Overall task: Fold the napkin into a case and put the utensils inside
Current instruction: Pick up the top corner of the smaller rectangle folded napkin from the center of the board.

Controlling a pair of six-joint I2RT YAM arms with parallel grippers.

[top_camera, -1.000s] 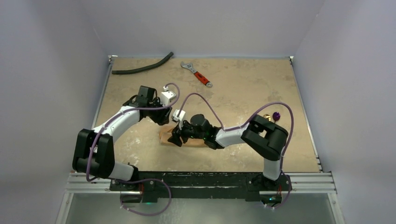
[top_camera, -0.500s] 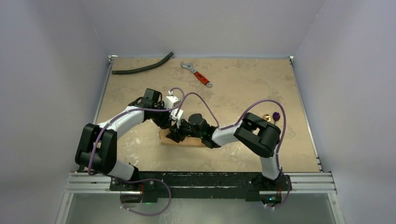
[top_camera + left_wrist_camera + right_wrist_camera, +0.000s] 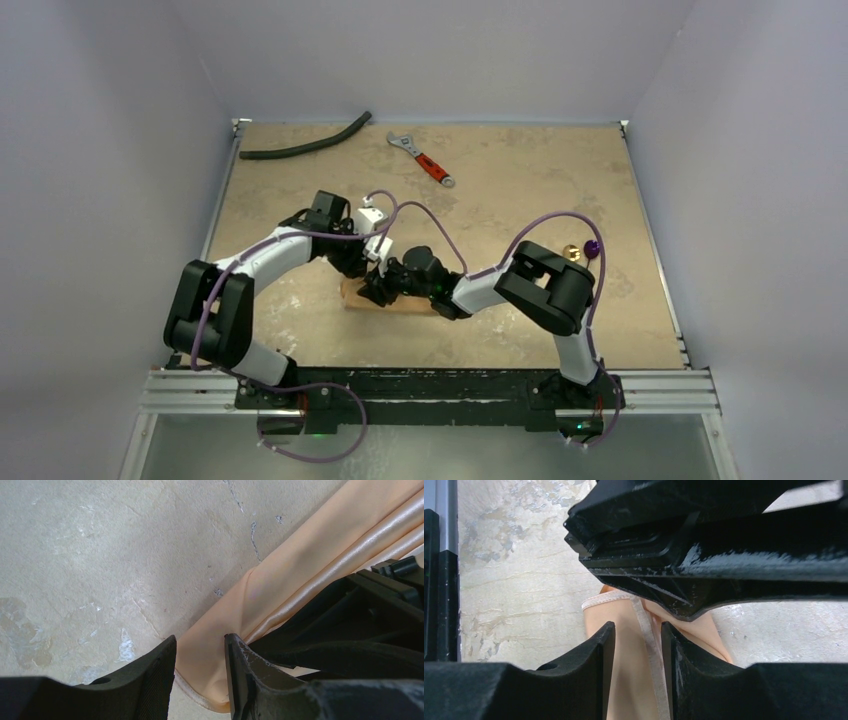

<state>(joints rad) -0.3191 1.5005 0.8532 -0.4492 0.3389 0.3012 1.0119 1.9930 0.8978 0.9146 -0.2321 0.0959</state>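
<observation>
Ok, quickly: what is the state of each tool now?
Left tool: narrow gap, napkin between; grip cannot be told.
Right tool: the same.

Likely a lab; plain walled enclosure (image 3: 440, 50).

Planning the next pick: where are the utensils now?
Top view: the utensils lie at the table's right side, just beyond the right arm's elbow, well apart from the napkin.
</observation>
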